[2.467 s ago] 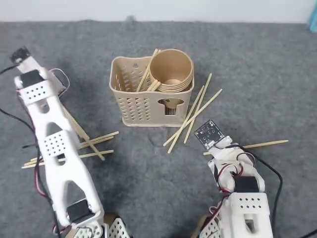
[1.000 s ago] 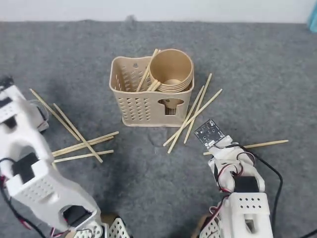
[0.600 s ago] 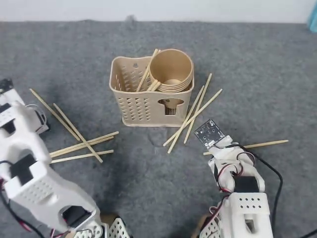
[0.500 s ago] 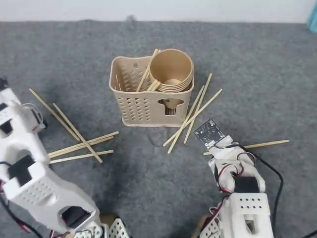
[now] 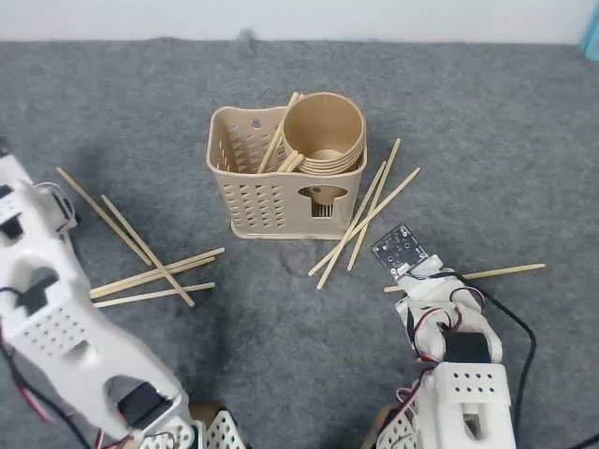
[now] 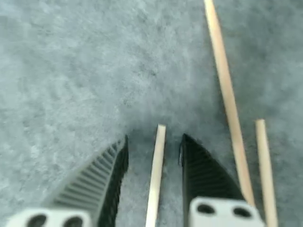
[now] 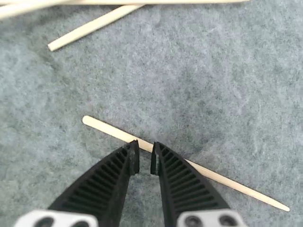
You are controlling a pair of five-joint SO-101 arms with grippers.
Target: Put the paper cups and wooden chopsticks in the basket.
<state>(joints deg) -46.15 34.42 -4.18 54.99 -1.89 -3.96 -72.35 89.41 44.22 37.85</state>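
Item: beige perforated plastic basket, upper centre of the high view, holding nested brown paper cups.
Loose pale wooden chopsticks: clusters at centre left and just right of the basket.
Step, as I judge it: collecting the left cluster.
Left end effector: wide, straddling one chopstick. Next I'd close squarely, then lift.
Right end effector: near-closed, empty, over a lone stick.
Change: left arm has swung to the frame's left edge; right arm unmoved.
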